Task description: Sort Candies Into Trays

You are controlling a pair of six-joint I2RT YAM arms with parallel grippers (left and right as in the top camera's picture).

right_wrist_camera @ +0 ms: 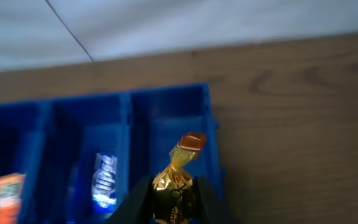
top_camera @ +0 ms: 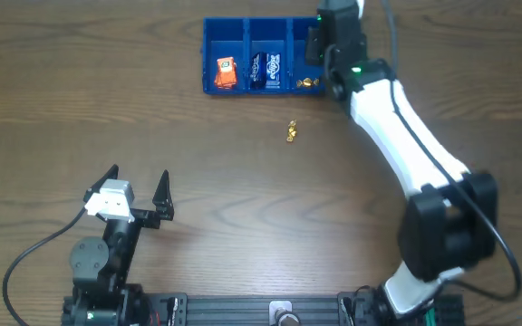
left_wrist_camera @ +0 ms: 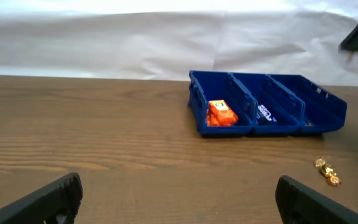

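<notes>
1. My right gripper (right_wrist_camera: 173,204) is clamped on a gold-wrapped candy (right_wrist_camera: 178,177), held above the blue tray (top_camera: 208,50), over the end compartment where gold pieces (top_camera: 306,82) lie.
2. My grip is on the wrapper's lower part only, so it could slip. Let go off-centre, it could fall past the divider into the blue-wrapped candy (top_camera: 272,68)'s bay, or outside the wall.
3. My left gripper (top_camera: 139,184) stands spread and empty, well apart from the tray.
4. An orange candy (top_camera: 227,72) sits in the far bay. Another gold candy (top_camera: 291,132) lies loose on the table (top_camera: 107,109) near the tray, with nothing blocking it.
</notes>
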